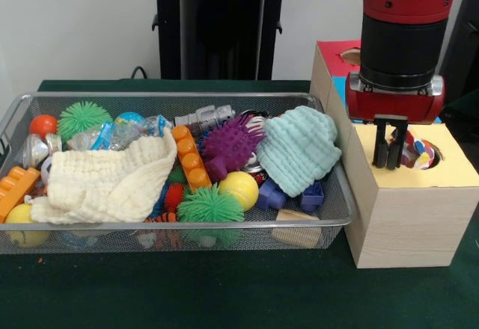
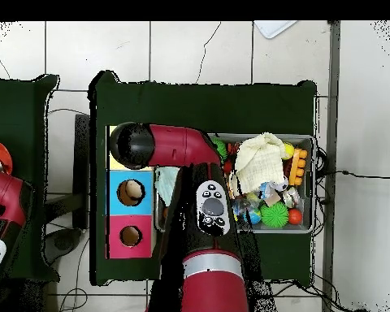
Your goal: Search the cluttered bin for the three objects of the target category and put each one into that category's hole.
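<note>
Nearest the front camera, a wire mesh bin [image 1: 75, 235] is set on the green table [image 1: 224, 291]. Along its near wall are found a green spiky ball [image 1: 210, 205], a yellow ball [image 1: 239, 188], a wooden block [image 1: 296, 228] and a blue block [image 1: 313, 194]. A cream cloth [image 1: 101, 183] is spread over the left half, with an orange block [image 1: 15, 187] at the left wall. Mid-bin, an orange brick [image 1: 188, 157], a purple spiky ball [image 1: 230, 143] and a pale teal cloth [image 1: 299, 149] are noted. Towards the far wall lie a second green spiky ball [image 1: 84, 118], an orange-red ball [image 1: 43, 125] and a grey plastic piece [image 1: 206, 114].

Just right of the bin, a wooden sorting box [image 1: 404, 217] is placed, with yellow, blue and red-pink top sections. The gripper [image 1: 390, 149] is held over the yellow section, just left of its hole [image 1: 426, 153]; its fingers are drawn close together with nothing seen between them. Small colourful items are seen inside that hole; their kind cannot be told.
</note>
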